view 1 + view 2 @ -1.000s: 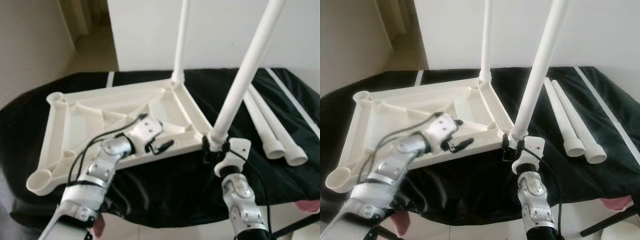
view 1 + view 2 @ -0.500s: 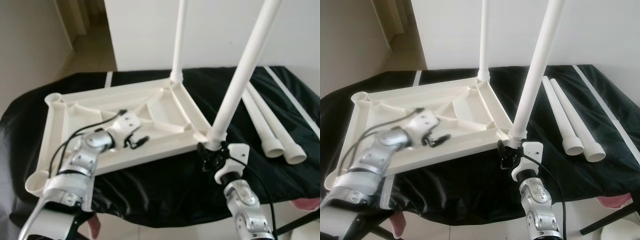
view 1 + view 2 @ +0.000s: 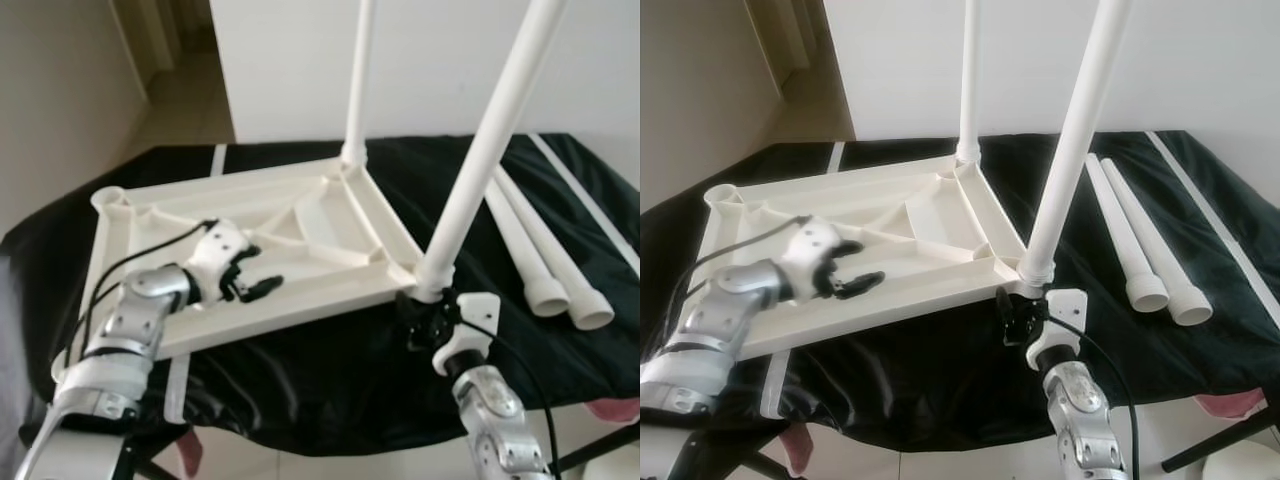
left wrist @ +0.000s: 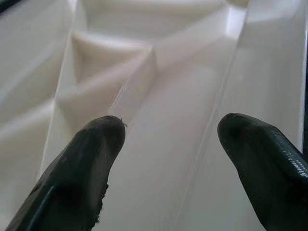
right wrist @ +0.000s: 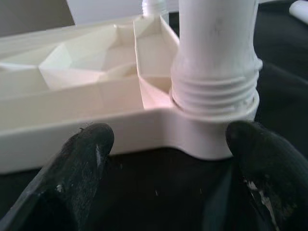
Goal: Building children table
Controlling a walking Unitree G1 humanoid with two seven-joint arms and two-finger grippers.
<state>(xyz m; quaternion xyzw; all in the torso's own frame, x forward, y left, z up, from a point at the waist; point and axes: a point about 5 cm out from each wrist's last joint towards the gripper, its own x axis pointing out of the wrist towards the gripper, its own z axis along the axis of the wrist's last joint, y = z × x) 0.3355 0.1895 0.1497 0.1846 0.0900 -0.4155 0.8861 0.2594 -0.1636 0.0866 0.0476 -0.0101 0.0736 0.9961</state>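
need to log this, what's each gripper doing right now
Left gripper: open, over the upturned white plastic tabletop.
Right gripper: open, holding nothing, below the white screwed-in leg.

Both eye views look forward and down from the robot's head onto the upturned white tabletop (image 3: 250, 240), sharing all of it from slightly offset angles. The left wrist view sits very close over the tabletop's ribbed underside, looking between its fingers (image 4: 82, 168). The right wrist view looks close at the tabletop's near corner socket (image 5: 211, 103).
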